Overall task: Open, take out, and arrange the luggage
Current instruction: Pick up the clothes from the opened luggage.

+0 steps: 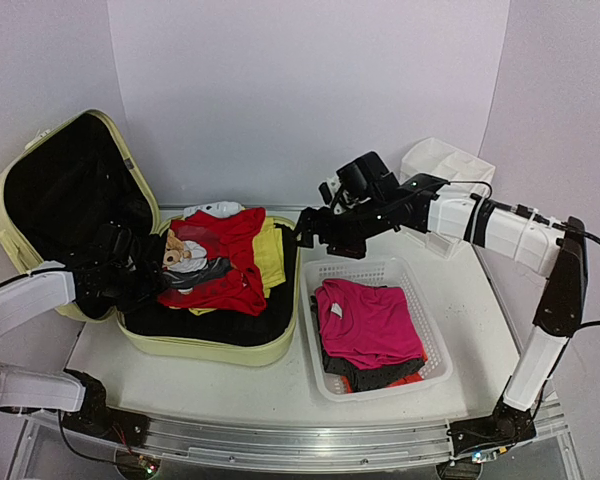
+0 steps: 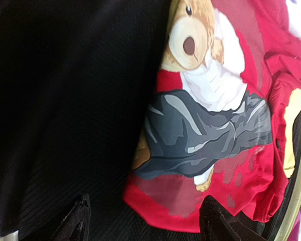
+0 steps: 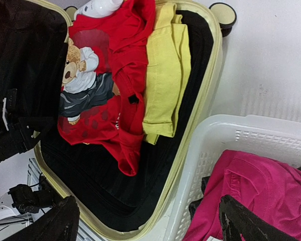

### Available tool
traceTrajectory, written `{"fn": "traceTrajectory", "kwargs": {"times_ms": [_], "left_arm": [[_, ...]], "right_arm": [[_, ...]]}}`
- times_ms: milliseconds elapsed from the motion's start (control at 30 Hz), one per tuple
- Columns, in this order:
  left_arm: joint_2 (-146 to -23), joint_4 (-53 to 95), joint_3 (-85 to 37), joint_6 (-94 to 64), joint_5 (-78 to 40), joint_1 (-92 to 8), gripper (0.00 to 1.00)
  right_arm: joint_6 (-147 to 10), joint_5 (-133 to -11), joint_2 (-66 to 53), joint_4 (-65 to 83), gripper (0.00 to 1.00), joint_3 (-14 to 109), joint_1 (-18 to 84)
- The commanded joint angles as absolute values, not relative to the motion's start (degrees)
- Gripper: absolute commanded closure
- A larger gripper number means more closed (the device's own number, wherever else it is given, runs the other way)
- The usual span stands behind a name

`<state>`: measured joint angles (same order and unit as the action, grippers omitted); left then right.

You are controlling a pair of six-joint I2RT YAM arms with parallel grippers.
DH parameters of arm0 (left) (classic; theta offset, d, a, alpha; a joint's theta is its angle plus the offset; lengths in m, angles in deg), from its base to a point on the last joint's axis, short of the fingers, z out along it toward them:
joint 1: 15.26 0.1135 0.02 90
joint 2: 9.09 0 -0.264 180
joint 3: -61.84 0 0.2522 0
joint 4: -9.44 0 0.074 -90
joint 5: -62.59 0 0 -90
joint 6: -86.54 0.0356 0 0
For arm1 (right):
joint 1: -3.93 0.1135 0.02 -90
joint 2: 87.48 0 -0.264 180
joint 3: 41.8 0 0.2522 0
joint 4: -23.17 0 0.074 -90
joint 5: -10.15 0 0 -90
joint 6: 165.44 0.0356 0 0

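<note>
Top external view, from the left: the luggage [image 1: 215, 351] lies open on the left half of the surface [image 1: 180, 385], with its lid propped up at the far left and the black lining showing. The left jaws sit low inside its left side, spread apart and gripping nothing, just beside the red bear-print shirt [image 1: 225, 255] (the left wrist view shows the print lying past the two fingers). Right of that shirt, a folded yellow garment [image 1: 270, 250] also rests in the shell.

Over the luggage's right rim the right jaws hang wide and empty. Just beside the luggage stands the white basket [image 1: 380, 268], with a magenta garment [image 1: 365, 320] on top of darker clothes. A white drawer organizer [image 1: 445, 165] sits at the far right.

Opening looks done, so taking out appears to be the step in hand. The next move likely calls for lowering one pair of jaws onto a fold of the red shirt and pinching cloth, not lining.
</note>
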<state>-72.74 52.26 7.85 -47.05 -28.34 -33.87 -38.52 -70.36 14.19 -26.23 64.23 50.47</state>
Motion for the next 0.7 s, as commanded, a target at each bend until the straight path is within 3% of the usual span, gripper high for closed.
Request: {"fn": "traceTrajectory", "kwargs": {"times_ms": [0,467,667], "left_arm": [[-68.34,55.34,7.59,-48.01,-31.01,-33.34,0.25],[-72.01,48.61,9.62,-49.61,-25.15,-33.23,0.3],[-74.71,45.27,9.8,-51.35,-24.96,-33.19,0.37]], "right_arm": [[-37.6,-73.24,11.75,-19.13,0.05,62.33,53.35],[-40.28,-79.85,12.82,-9.15,0.07,59.65,64.08],[-40.93,-78.9,14.91,-8.78,0.06,60.37,64.25]]}}
